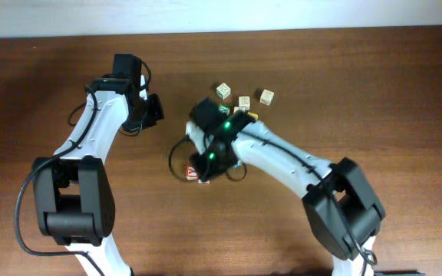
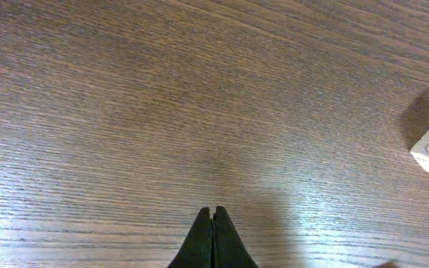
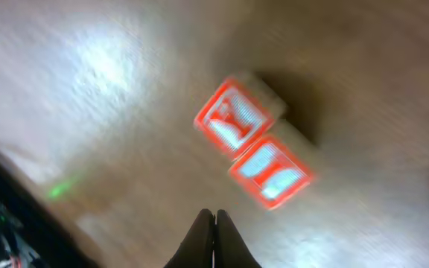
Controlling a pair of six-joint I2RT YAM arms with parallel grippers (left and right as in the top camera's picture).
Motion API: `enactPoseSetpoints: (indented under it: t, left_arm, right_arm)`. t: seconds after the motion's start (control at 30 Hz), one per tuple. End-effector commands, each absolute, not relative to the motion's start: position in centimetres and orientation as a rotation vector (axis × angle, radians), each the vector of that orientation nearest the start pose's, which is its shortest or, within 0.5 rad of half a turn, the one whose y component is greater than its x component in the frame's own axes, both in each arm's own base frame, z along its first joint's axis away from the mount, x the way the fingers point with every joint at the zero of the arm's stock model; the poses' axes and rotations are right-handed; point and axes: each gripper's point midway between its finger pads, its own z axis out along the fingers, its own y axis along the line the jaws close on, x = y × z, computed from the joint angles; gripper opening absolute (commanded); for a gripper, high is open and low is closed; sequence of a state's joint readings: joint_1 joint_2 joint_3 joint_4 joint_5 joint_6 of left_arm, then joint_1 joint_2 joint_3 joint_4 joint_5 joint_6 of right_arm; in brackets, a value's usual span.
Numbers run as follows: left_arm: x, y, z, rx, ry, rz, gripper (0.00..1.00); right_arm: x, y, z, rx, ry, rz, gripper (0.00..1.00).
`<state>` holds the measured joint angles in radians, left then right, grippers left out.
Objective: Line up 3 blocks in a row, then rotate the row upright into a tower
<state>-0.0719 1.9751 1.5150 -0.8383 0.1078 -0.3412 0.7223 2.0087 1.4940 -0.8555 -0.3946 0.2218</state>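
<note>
**Both jaws clenched; red blocks beside the right gripper**

The left gripper [image 2: 213, 219] hovers over the bare wooden surface [image 2: 125, 112], jaws pressed together and empty. The right gripper [image 3: 214, 219], likewise clenched on nothing, hangs just beside a red-faced letter block [image 3: 233, 123], which touches a second red-faced block [image 3: 270, 173] near the middle of the surface. This wrist view is blurred. Three pale cubes [image 1: 244, 101] lie apart beyond the right arm.

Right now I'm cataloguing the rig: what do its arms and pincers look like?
The left arm and right arm have white links, black joints and thin black cables. Green lights glow on the right one. The left pincer and right pincer are slim, tapered and black.
</note>
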Motion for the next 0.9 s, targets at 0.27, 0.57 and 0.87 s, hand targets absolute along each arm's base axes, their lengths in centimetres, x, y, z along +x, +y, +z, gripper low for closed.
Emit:
enactPoseSetpoints:
  t: [0.27,0.57,0.87]
  left_arm:
    - [43.4,-4.7,6.4,-0.370,2.864,-0.196,0.00]
    - [43.4,-4.7,6.4,-0.370,2.864,-0.197,0.00]
    - [43.4,-4.7,6.4,-0.370,2.864,-0.197,0.00]
  right_arm:
    - [25.7,32.1,2.0,-0.680,3.023,0.626,0.04]
    - [26.5,32.0,1.9,-0.675,2.994,0.583,0.04]
    - [27.1,32.2,2.0,-0.672,2.963,0.573,0.04]
